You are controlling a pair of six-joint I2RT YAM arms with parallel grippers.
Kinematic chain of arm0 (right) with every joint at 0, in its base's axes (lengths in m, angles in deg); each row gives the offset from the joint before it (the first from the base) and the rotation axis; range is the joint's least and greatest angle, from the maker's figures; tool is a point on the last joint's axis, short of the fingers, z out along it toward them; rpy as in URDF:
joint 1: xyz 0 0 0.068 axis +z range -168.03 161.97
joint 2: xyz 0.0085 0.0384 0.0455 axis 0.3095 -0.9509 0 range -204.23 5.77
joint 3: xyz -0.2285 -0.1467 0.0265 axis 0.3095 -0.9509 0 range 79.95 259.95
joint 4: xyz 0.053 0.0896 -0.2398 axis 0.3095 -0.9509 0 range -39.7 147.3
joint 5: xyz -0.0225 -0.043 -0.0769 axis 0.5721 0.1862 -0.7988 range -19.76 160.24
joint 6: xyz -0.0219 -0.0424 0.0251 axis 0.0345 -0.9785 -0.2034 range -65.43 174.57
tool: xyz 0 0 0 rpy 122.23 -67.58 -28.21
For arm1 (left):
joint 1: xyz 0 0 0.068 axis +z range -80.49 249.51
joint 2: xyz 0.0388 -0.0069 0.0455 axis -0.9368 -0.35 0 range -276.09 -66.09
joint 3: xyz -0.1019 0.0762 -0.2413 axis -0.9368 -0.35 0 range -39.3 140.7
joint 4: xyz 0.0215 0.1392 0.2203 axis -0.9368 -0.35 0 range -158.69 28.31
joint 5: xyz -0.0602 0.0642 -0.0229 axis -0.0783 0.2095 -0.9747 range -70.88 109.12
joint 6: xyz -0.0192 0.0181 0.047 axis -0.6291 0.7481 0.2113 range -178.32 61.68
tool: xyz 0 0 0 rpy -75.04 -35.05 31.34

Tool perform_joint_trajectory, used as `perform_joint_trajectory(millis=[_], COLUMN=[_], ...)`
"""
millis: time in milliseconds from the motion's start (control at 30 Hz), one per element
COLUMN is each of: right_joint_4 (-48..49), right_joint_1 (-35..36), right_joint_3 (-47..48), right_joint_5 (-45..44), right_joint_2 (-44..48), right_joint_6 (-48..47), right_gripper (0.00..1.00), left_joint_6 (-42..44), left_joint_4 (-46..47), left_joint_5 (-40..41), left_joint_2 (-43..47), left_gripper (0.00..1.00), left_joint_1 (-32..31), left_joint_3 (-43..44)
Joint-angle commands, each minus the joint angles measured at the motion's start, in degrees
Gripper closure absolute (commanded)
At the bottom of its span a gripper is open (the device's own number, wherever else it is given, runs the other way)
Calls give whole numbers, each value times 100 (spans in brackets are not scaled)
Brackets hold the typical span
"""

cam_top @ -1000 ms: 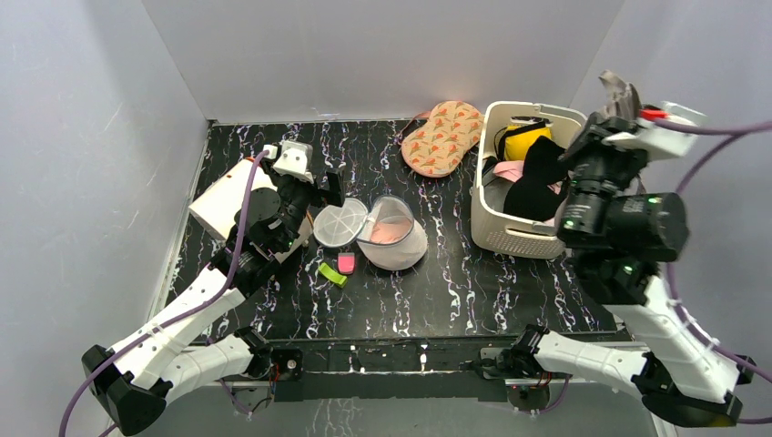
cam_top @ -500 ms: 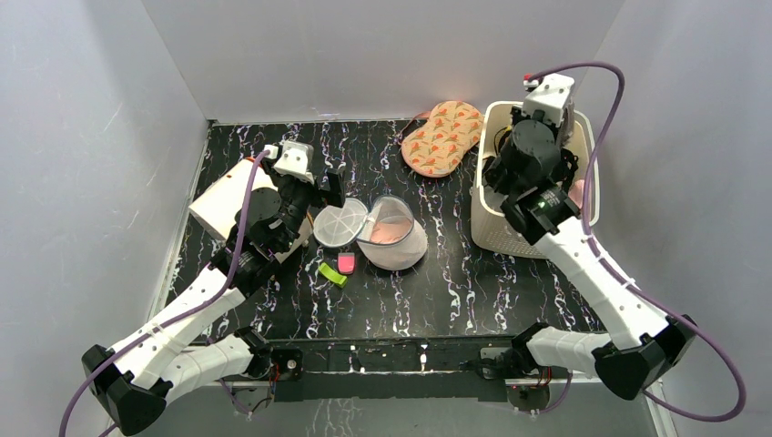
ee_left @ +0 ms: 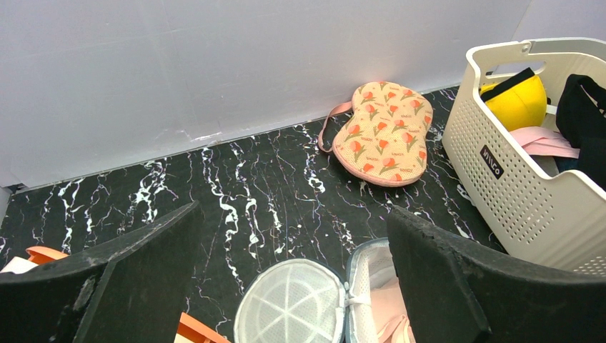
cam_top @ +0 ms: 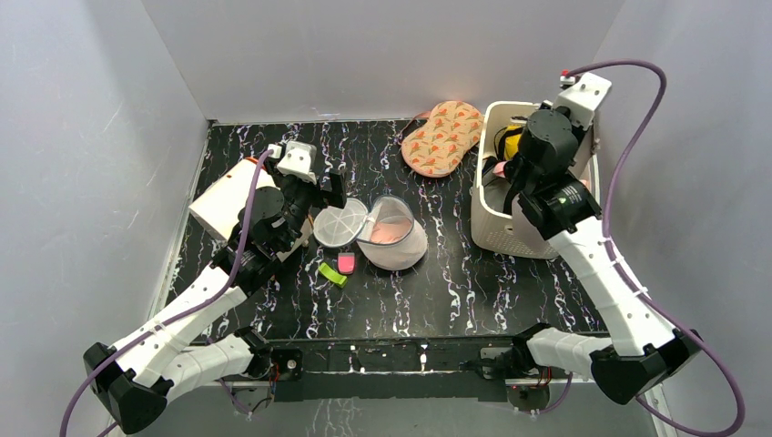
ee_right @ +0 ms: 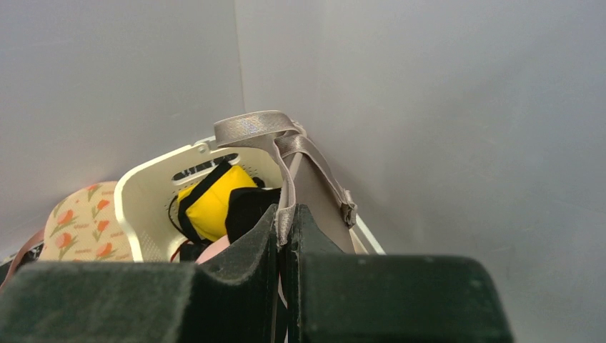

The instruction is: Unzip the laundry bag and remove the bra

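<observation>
My left end effector [cam_top: 326,189] is spread wide and empty, high above the counter. My right end effector [ee_right: 286,214] is pinched shut on a taupe bra strap [ee_right: 254,127] over the basket [cam_top: 510,235]. The bag [cam_top: 401,248] sits mid-counter [cam_top: 455,291], unzipped, with something pink inside.

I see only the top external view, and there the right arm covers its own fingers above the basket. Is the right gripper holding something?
Observer: Yes. In the right wrist view the right gripper is shut on a taupe strap looping above its fingers.
Operator: A bra strap?
Observer: It looks so: a small slider sits on it. The rest of the garment is hidden.
Operator: And the left gripper?
Observer: In the left wrist view it is open, nothing between its fingers; the laundry bag lies below.
</observation>
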Motion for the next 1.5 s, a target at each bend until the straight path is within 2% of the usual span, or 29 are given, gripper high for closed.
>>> perform_joint_trajectory(millis=[0,100,300,600,800,933,1233,1467], right_joint_4=[998,1549,1874,2839,2481,1665,759,162], right_joint_1=[-47,-47,-42,-192,-519,-673,-902,-1033], right_joint_3=[424,596,807,-357,-423,-152,89,616], right_joint_5=[-490,-538,-579,-490,-255,-45,610,1129], right_joint_2=[273,319,356,162,-621,-1173,-2169,-3002], right_joint_6=[-831,-1404,-1854,-2320,-1628,-852,310,996], right_gripper=[100,100,100,99,99,98,97,91], left_joint_6=[-14,-30,-25,-30,-5,-2,-39,-34], left_joint_4=[112,97,97,93,80,71,41,27], left_joint_5=[-46,-64,-46,-72,-20,-30,-90,-58], left_joint_2=[43,36,36,54,46,38,8,29], left_gripper=[2,2,2,2,2,2,2,2], left_joint_1=[4,8,5,10,4,11,4,9], left_joint_3=[159,169,165,165,173,183,216,224])
